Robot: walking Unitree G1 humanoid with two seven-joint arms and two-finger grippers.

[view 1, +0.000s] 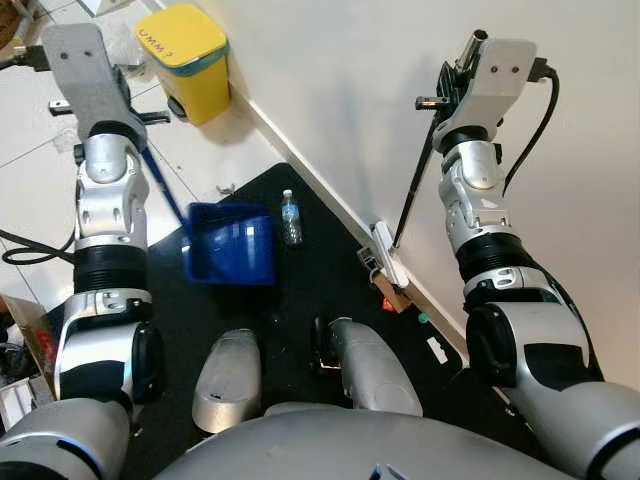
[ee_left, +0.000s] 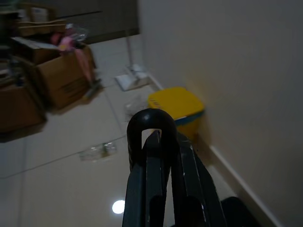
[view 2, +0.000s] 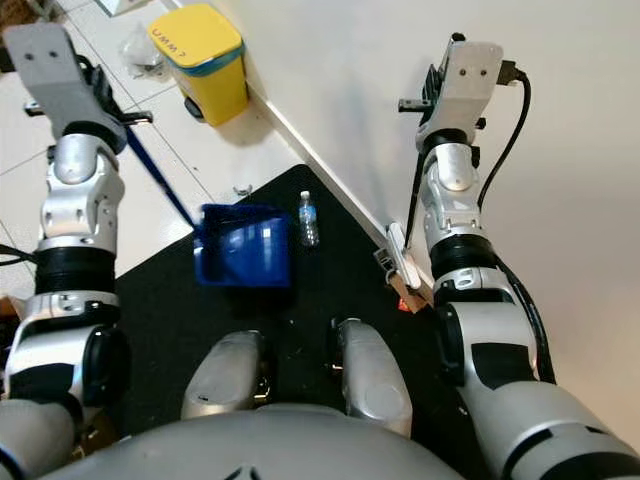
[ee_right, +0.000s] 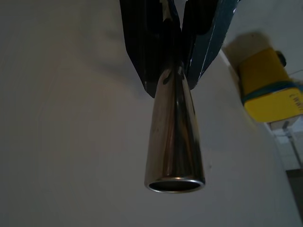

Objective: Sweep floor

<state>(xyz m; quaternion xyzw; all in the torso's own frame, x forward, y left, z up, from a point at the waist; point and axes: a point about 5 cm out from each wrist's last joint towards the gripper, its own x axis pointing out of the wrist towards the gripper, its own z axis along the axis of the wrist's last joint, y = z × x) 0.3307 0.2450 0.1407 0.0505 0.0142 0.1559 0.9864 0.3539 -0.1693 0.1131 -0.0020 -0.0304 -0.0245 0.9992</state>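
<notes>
A blue dustpan [view 1: 230, 243] rests on the black mat [view 1: 330, 290] in front of my feet. Its blue handle [view 1: 165, 195] rises up to my raised left gripper [ee_left: 158, 142], which is shut on the black loop at the handle's top. On the right, my right gripper [ee_right: 171, 59] is shut on the shiny metal end [ee_right: 175, 142] of a broom pole [view 1: 412, 190]. That thin dark pole slants down to a white broom head [view 1: 386, 256] lying against the wall's skirting. A small plastic water bottle [view 1: 291, 218] lies on the mat beside the dustpan.
A yellow bin [view 1: 190, 58] stands against the wall ahead. A small orange-brown scrap [view 1: 393, 296] lies by the skirting near the broom head. Cardboard boxes [ee_left: 61, 80] and a crumpled clear wrapper [ee_left: 97, 150] sit on the pale tiles to the left. The wall runs close on my right.
</notes>
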